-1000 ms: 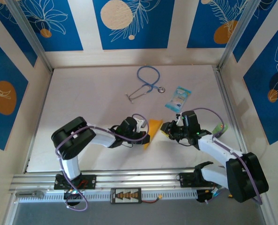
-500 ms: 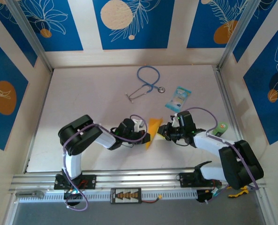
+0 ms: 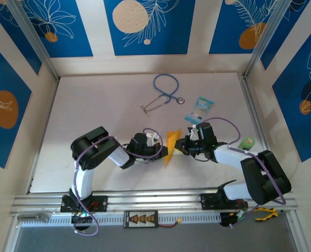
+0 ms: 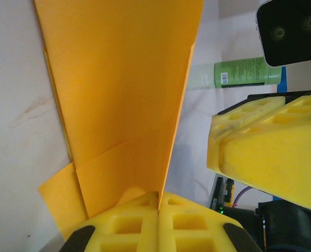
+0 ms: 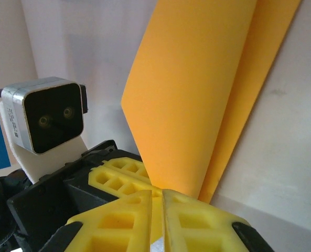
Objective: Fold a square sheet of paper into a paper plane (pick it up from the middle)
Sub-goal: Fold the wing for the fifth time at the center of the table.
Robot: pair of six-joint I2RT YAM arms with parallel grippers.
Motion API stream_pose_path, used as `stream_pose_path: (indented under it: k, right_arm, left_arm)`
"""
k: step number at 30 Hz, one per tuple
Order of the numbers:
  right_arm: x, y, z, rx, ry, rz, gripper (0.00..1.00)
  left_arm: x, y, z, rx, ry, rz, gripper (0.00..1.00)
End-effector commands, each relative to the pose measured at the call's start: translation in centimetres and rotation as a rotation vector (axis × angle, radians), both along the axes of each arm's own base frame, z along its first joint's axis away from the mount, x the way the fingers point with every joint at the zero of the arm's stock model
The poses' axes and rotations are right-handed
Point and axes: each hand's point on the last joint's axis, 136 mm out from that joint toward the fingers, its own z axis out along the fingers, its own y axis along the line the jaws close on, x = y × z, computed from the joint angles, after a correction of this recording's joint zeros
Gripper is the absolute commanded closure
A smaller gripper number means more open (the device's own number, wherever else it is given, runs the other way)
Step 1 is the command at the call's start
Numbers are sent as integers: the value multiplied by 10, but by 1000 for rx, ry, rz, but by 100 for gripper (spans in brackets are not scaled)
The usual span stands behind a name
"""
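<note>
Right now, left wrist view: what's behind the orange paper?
Past the right edge of the orange paper: a green bottle and the right gripper, fingers together. The left gripper clamps its bottom. Anything directly behind the paper is covered.

Paper plane [image 3: 171, 143]: orange-yellow, part-folded into long tapering panels with sharp straight crease. Small flap juts out low at one side. Stands upright on edge above near-middle of surface [image 3: 92, 115]. Lower end pinched in closed left pincer [image 4: 159, 202].
</note>
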Motion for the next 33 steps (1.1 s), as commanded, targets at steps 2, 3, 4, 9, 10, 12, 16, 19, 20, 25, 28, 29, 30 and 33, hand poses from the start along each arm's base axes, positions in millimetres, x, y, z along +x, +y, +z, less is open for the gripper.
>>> stream_pose_path:
  k: [2,3,4,9,10,12,16,19,20,25,28,29,30,33]
  right_arm:
    - [9,8,7,12,-42,34,86]
    - [11,9,7,14,-42,35,87]
    - [12,10,6,13,-39,37,87]
    - [18,13,2,11,-29,43,87]
    - [20,13,0,9,-27,41,87]
    - [22,14,-1,8,-22,39,87]
    - [28,12,-9,-11,-4,24,87]
    - [30,12,-14,-19,10,19,87]
    - [31,12,-15,-23,11,14,87]
    - [32,8,-23,-41,29,-1,87]
    - [32,6,-26,-46,37,-9,87]
    - [31,6,-26,-48,35,-11,87]
    - [31,6,-26,-50,35,-12,87]
    - [32,4,-28,-56,39,-13,87]
  left_arm:
    - [0,6,-11,-7,47,13,100]
    - [-1,7,-13,-2,53,14,100]
    - [0,7,-13,2,54,16,100]
    - [-1,10,-19,38,77,17,100]
    - [-1,10,-19,42,82,18,100]
    - [-1,10,-22,48,90,16,100]
    - [-1,10,-26,53,114,23,100]
    - [0,12,-30,64,138,32,100]
    - [0,13,-32,68,147,36,100]
    - [0,16,-39,85,187,48,100]
    - [0,18,-45,90,213,53,100]
    - [0,19,-46,88,220,57,100]
    - [0,20,-48,88,228,59,100]
    - [0,20,-51,88,243,64,100]
